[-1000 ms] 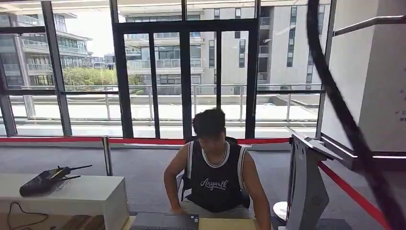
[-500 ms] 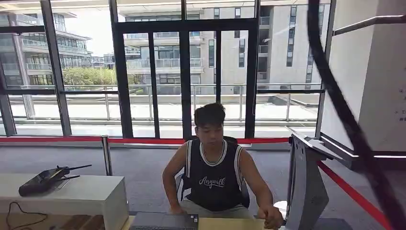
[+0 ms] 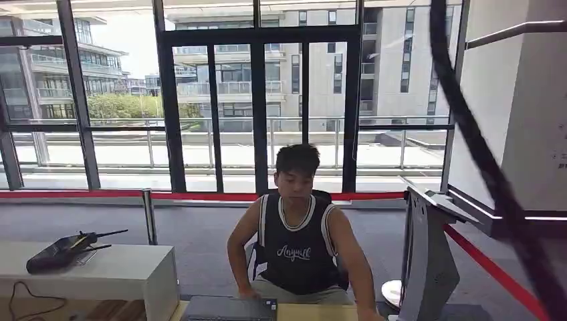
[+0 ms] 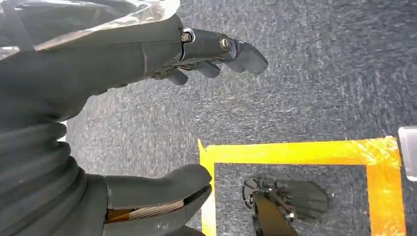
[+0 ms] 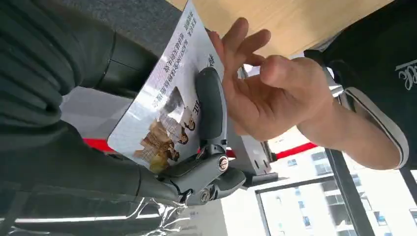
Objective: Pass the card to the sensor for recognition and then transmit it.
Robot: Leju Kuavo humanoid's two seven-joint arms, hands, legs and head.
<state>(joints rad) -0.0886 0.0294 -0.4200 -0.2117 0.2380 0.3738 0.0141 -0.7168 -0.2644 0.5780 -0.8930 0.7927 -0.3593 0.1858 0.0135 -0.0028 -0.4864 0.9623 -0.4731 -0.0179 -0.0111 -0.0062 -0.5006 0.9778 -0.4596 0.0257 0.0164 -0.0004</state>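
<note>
One person (image 3: 297, 234), one card (image 5: 167, 103), one laptop (image 3: 229, 309), one kiosk (image 3: 428, 254), two desks (image 3: 127, 271).

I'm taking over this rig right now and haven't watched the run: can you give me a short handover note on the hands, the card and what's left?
Right hand: holds the card between thumb and fingers, printed side to the wrist camera.
Left hand: hangs over the grey carpet, fingers apart, holding nothing.
A person's hand is at the card's edge, fingers spread; whether it grips the card I cannot tell.
The seated person faces the robot across the desk; the grey sensor stand is beside them.
Done: card is at the handover. Left: release it to the person.
</note>
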